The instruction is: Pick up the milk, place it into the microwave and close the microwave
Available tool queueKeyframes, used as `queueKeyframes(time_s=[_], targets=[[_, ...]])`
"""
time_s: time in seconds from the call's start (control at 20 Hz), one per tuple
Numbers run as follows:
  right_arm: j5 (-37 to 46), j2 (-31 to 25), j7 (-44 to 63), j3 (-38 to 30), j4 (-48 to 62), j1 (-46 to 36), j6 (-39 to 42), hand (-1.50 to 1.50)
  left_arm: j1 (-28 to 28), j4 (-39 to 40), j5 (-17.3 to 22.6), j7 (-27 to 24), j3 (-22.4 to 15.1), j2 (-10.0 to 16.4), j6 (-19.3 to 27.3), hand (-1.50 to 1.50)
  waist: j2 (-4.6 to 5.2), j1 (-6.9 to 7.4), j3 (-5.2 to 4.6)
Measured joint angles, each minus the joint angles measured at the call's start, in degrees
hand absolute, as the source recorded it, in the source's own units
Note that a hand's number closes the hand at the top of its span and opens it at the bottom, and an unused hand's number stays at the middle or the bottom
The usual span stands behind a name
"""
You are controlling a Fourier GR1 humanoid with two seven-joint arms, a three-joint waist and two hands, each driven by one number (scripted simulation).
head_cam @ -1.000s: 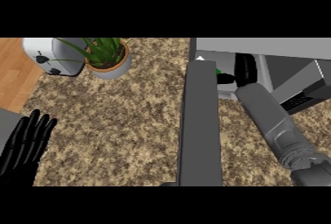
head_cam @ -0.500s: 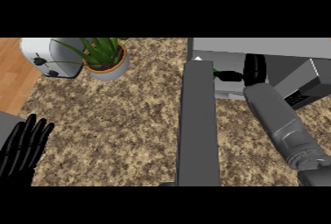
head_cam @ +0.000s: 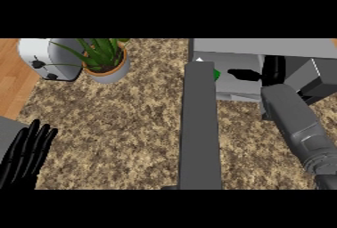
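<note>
The microwave (head_cam: 263, 46) stands at the upper right, its grey door (head_cam: 199, 129) swung open toward me. Just past the door's far end, a white and green sliver of the milk (head_cam: 215, 74) shows inside the microwave, with the rest hidden by the door. My right hand (head_cam: 273, 70) is inside the cavity to the right of the milk. Its thumb points left and stops short of the carton, and the hand is open with nothing in it. My left hand (head_cam: 26, 153) rests open at the lower left edge, fingers up.
A white toaster (head_cam: 43, 60) and a potted plant (head_cam: 102, 62) stand at the back left of the speckled counter (head_cam: 125, 129). A strip of wooden floor (head_cam: 10, 84) shows beyond the counter's left edge. The open door juts across the counter's middle.
My right hand has drawn to the right, away from the milk, which stays inside the microwave. The left hand has barely shifted.
</note>
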Motion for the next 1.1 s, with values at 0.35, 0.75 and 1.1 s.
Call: queueKeyframes(time_s=[0.35,0.75,1.1], targets=[[-2.9,-1.5,-3.5,-2.7,-0.9,1.4,8.2,-1.50,0.9,-0.1,-0.6,-0.6,-0.3,-0.5,-0.1,-1.50,-0.34,-0.50,-0.16],[-5.7,-0.6,-5.9,-4.8,-2.4,2.9,16.7,-1.50,3.1,-0.3,-1.8,-1.7,-2.1,-1.6,0.2,-1.50,-1.06,-0.98,-0.62],[-6.9,2.0,-8.9,-4.7,-3.9,7.7,24.3,-1.50,3.5,0.0,-2.1,-1.9,-3.6,-2.0,0.8,-1.50,-1.70,-2.08,-0.79]])
